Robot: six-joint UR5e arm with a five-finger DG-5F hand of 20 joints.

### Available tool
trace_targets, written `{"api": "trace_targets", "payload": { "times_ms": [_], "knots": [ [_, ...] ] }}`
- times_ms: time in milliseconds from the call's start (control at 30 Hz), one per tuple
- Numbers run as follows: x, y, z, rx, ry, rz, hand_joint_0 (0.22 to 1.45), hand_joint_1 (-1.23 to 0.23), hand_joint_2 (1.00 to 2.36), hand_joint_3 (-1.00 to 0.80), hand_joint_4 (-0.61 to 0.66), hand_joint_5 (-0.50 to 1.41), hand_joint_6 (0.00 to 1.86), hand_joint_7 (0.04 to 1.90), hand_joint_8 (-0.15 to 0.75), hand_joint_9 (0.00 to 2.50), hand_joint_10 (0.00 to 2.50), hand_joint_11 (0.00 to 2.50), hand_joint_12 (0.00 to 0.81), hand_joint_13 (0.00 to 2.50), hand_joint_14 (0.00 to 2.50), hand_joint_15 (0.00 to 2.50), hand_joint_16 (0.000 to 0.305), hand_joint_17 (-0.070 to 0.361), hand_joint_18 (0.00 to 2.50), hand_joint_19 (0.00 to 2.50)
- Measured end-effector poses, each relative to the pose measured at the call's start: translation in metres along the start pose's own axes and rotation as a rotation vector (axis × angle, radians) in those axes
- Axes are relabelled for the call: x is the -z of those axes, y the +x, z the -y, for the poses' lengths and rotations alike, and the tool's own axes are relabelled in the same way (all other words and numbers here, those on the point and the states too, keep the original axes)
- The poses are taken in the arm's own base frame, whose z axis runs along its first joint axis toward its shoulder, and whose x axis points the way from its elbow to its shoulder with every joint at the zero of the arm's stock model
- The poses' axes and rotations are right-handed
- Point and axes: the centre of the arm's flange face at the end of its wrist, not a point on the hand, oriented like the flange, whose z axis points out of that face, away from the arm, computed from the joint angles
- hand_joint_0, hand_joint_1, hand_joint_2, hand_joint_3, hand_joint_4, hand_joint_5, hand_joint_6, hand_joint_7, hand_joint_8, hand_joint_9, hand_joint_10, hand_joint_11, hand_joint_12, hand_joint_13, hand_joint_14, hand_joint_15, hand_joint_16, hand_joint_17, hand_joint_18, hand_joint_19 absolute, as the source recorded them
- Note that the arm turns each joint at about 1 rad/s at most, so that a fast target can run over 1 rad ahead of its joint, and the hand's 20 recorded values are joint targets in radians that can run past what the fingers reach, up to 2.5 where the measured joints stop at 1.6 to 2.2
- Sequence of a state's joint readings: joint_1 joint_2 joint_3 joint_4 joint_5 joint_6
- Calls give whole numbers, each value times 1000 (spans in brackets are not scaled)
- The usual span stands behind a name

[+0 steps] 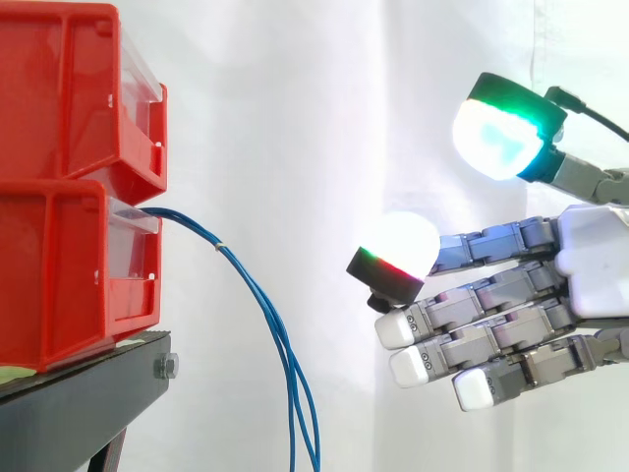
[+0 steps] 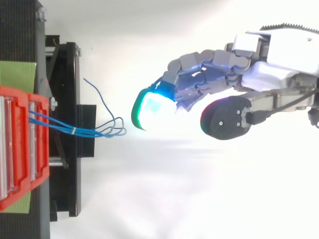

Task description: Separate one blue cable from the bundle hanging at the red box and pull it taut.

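The lower red bin (image 1: pixel 59 285) carries the upper red bin (image 1: pixel 59 88), and both stand on the black stand (image 1: pixel 88 393) before the white curtain (image 1: pixel 295 98). The bundle of blue cables (image 2: pixel 92 132) comes out of the front of the lower bin.

The side view gives the drop. The strands leave the bin near level, pass through a small pale tie (image 1: pixel 220 246), then curve down and hang past the bottom edge, well clear of the stand. The same view shows the hand (image 1: pixel 595 261) coming in from the right at about the height of the lower bin. Its fingers are stretched towards the cables and stacked one above another. The thumb is lifted high above them, its pad (image 1: pixel 501 133) glowing cyan and green. The foremost fingertip (image 1: pixel 401 246) glows white with a red and green rim.

The top view gives the spread. Past the tie the strands fan into several loose loops, and one stray strand (image 2: pixel 92 87) bends away from the rest towards the top of the view. From above, the cyan pad is the part of the hand nearest those loops, with a clear gap of curtain between them. A green patch (image 2: pixel 17 74) lies on the stand beside the bin.

The hand is spread wide and holds nothing. No finger touches a cable, and the bundle hangs slack
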State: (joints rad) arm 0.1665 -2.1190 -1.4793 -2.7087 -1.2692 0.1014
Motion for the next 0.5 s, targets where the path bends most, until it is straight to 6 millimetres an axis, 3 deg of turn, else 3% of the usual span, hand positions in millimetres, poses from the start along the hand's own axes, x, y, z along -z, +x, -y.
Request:
{"api": "trace_targets", "payload": {
  "times_ms": [167,500],
  "knots": [
    [-5,1,7,13,7,16,556,-521,1000,-500,275,-223,503,884,296,542,14,407,363,517,11,319,49,110,496,543],
    [-35,5,18,20,64,30,557,-518,1000,-500,278,-220,503,885,298,552,12,415,363,534,11,330,49,110,518,551]
  ]
}}
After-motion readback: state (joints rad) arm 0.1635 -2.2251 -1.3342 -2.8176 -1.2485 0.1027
